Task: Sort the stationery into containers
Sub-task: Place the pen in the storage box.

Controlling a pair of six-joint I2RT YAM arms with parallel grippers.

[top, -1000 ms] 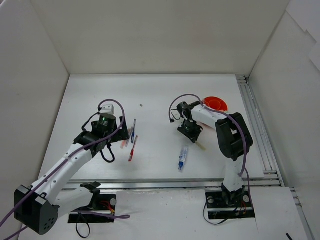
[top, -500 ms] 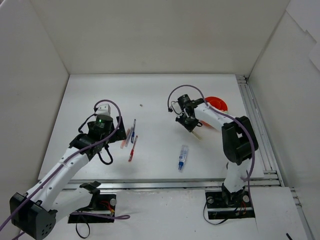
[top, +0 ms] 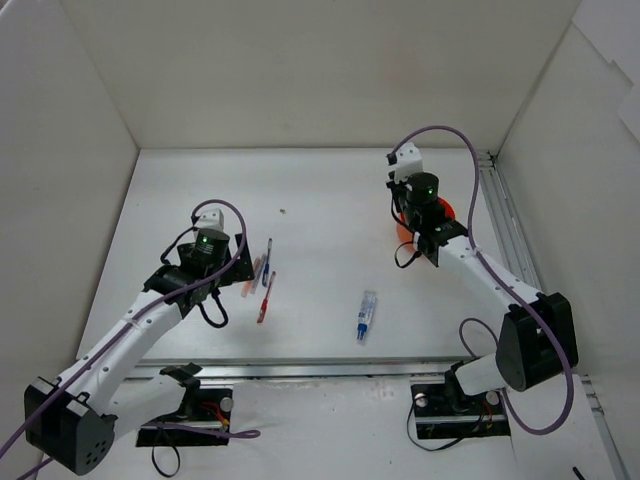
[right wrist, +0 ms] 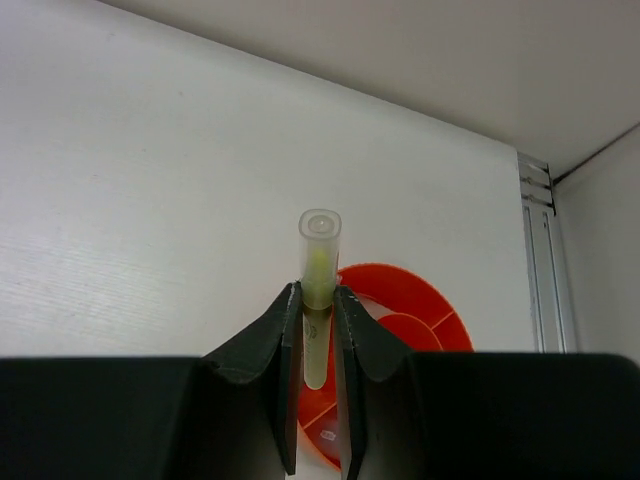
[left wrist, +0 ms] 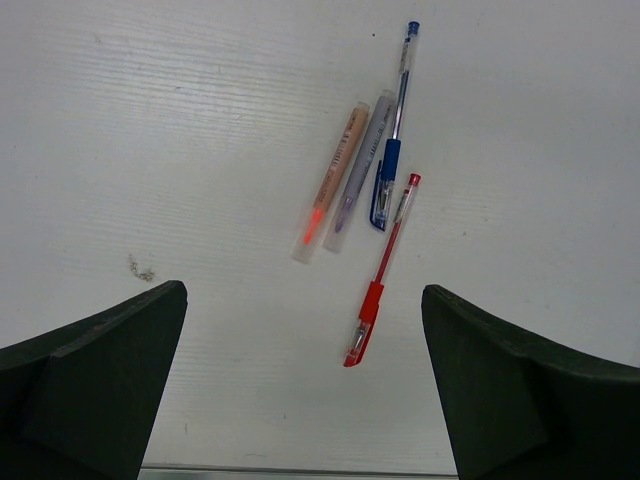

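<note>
My right gripper (top: 418, 222) (right wrist: 317, 297) is shut on a yellow marker (right wrist: 319, 262) with a clear cap, holding it just above the near-left rim of the round orange cup (top: 446, 210) (right wrist: 412, 305) with inner dividers. My left gripper (top: 228, 268) (left wrist: 302, 300) is open and empty above the table, just short of a cluster of pens: an orange marker (left wrist: 331, 184), a grey marker (left wrist: 361, 166), a blue pen (left wrist: 393, 140) (top: 267, 260) and a red pen (left wrist: 384, 268) (top: 266, 296). A blue-capped clear pen (top: 366, 316) lies alone near the front edge, right of centre.
White walls enclose the table on three sides. A metal rail (top: 512, 255) runs along the right edge and another (top: 330, 367) along the front. A small dark speck (top: 282, 211) lies toward the back.
My right gripper has lifted the yellow marker off the table and swung right and back, over the orange cup. My left gripper has hardly moved.
</note>
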